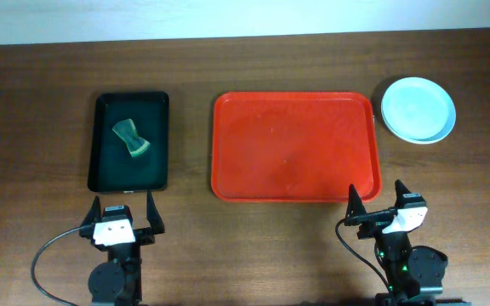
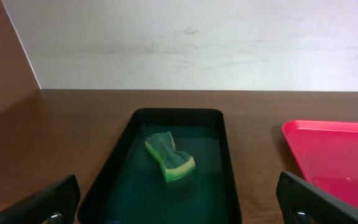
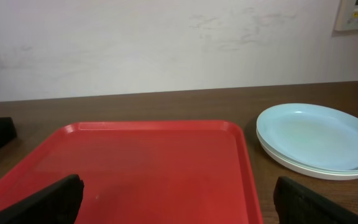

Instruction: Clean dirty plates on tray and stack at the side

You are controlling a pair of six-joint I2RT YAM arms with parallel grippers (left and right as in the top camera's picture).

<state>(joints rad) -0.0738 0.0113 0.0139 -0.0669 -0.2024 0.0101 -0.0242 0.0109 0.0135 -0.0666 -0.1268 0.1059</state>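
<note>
Plates [image 1: 418,110] stacked just beside tray [image 1: 293,146], off its right rim; left tool [image 1: 122,201], right tool [image 1: 377,189] both spread.

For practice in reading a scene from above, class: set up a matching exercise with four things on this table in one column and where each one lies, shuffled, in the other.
Things
1. sponge
2. orange-red tray
3. stacked plates
4. left gripper

Places
a. on the table, right of the orange-red tray
b. inside the black tray
c. middle of the table
d. near edge, in front of the black tray

Pairs: 1-b, 2-c, 3-a, 4-d
</note>
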